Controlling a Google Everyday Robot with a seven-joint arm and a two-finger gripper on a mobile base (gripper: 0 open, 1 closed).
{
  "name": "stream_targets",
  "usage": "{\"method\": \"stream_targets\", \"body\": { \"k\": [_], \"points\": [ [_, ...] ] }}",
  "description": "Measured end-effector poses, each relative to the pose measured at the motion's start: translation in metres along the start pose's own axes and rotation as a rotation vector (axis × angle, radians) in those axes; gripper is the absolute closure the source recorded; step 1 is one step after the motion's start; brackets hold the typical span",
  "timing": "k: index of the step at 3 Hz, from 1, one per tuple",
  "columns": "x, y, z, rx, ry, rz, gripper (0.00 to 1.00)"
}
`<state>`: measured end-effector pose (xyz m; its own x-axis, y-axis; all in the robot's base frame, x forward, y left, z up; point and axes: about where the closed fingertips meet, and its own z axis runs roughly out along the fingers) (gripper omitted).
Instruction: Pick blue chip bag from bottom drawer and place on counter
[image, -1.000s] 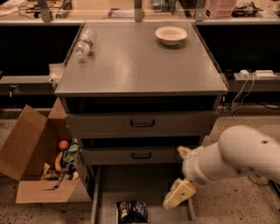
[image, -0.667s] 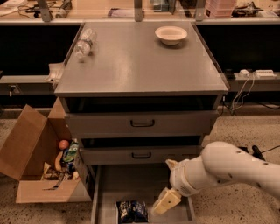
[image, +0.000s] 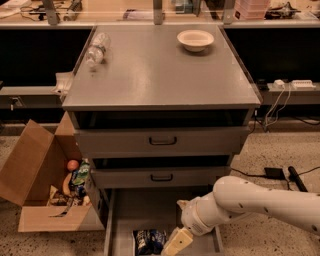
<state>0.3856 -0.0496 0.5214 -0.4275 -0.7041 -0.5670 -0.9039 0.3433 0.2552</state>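
The blue chip bag (image: 149, 241) lies on the floor of the open bottom drawer (image: 125, 212), near its front, at the lower edge of the camera view. My gripper (image: 176, 242) hangs on the white arm that reaches in from the right. It is over the drawer, just right of the bag and very close to it. Its pale fingers point down toward the left. The grey counter (image: 155, 70) tops the cabinet above.
A clear plastic bottle (image: 96, 49) lies on the counter's left side and a white bowl (image: 195, 40) stands at its back right. Two closed drawers with black handles sit above the open one. An open cardboard box (image: 45, 185) with items stands on the floor at left. Cables lie at right.
The arm has swung left and down over the bottom drawer, bringing the gripper from the drawer's right side to just beside the chip bag. The bag has not moved.
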Motion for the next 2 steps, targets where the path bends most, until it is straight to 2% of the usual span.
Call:
{"method": "stream_targets", "body": {
  "k": [1,2],
  "points": [
    [0.007,-0.014,0.021,-0.032,-0.016,0.001,0.00],
    [0.014,-0.056,0.076,-0.054,-0.043,-0.032,0.00]
  ]
}}
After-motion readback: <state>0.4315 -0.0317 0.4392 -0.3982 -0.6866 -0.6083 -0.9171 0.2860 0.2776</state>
